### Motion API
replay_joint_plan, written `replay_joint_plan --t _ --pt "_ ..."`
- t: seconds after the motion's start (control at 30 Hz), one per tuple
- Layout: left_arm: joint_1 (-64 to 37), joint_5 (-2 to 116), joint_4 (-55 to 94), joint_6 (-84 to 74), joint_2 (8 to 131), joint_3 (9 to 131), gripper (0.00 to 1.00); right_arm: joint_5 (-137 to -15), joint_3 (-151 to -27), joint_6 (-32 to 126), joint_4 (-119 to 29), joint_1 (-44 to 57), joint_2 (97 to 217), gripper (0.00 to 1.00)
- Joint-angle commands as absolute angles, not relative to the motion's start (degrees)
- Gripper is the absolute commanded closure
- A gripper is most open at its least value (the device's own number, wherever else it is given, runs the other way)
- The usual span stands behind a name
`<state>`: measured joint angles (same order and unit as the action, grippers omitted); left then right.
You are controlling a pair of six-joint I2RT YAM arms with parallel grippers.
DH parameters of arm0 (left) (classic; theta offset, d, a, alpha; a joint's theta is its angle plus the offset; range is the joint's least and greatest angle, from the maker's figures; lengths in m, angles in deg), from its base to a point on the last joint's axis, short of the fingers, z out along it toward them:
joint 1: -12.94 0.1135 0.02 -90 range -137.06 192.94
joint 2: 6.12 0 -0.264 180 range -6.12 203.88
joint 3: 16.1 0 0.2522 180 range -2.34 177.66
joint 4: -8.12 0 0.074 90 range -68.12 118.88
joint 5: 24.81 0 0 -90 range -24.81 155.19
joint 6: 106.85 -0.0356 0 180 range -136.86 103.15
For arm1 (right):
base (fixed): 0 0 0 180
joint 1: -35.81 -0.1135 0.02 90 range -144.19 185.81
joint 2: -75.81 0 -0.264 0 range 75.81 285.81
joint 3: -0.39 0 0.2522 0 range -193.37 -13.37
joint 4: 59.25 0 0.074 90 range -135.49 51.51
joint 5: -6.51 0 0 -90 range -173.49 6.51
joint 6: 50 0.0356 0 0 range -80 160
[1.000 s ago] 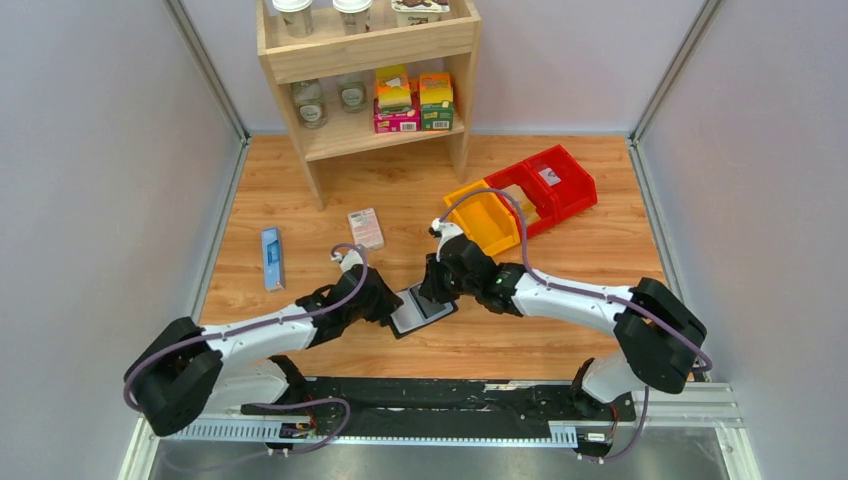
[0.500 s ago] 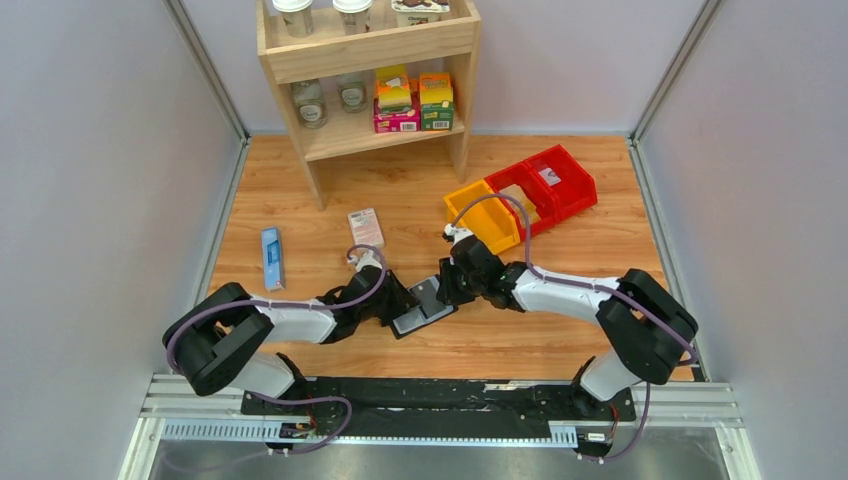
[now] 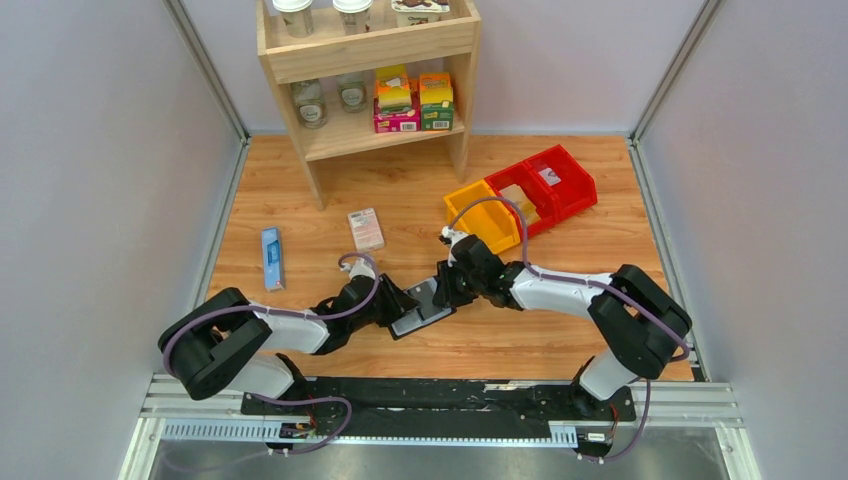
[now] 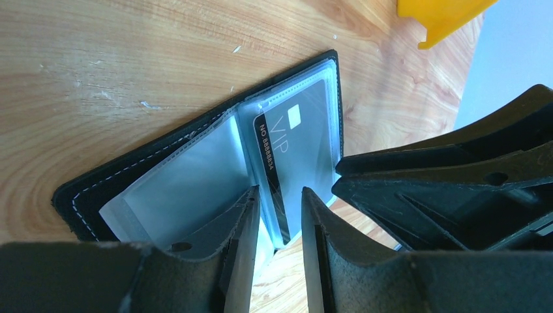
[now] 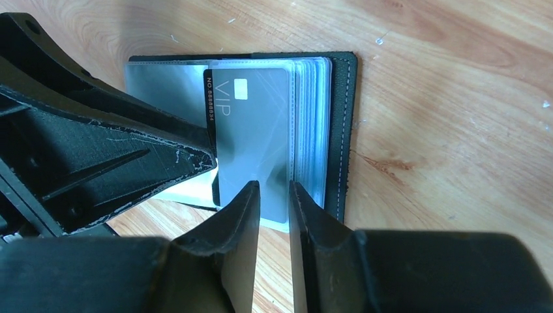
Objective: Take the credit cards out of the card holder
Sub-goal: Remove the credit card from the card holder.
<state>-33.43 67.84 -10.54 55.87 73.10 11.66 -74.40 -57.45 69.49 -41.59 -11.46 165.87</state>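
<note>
Tabletop (image 3: 560,340) of pale wood carries the card holder (image 3: 418,316), which lies spread open and flat, directly between the two pincers.

The left pincer (image 4: 279,195) reaches in low. Its fingers stand partly apart with a clear gap, and they grip nothing. Through that gap show the near edge of a clear pocket leaf and the dark stripe of the credit card (image 5: 257,124). This card is dark grey, printed VIP, with a small chip. It sits in the top clear pocket, just ahead of the left pincer's tips and slightly to their right. A grey-blue pocket leaf lies ahead of that pincer on its left.

The right pincer (image 5: 274,186) comes in from the opposite side. Its fingers are only a narrow slot apart, with the tips over the card's near edge. Nothing is clamped between them, and whether they touch the card I cannot tell. The left pincer's tip sits just to its left, at the card's left edge. To the right of the right pincer's tips, a stack of clear pocket leaves (image 5: 313,130) ends at the holder's stitched black cover. Any cards inside that stack cannot be made out.

Well beyond the right pincer stand a yellow bin (image 3: 482,215) and red bins (image 3: 545,185). Beyond the left pincer lies a pink-and-white box (image 3: 366,228), with a narrow blue box (image 3: 271,257) further to its left.
</note>
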Motion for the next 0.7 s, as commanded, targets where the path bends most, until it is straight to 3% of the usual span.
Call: replay_joint_plan --t 0.0,0.33,0.67 --pt "-33.64 69.41 -10.64 56.62 73.06 10.93 0.61 -71.98 -58.02 69.44 -44.0 -11.39 167.39 0.76" --pt "-33.64 69.06 -15.38 57.85 74.74 8.91 0.63 -69.6 -59.6 70.93 -41.89 -11.39 171.43 0.8" --pt "-33.73 68.88 -26.8 53.72 71.75 5.83 0.79 -70.39 -60.57 71.46 -40.4 -11.39 173.36 0.81"
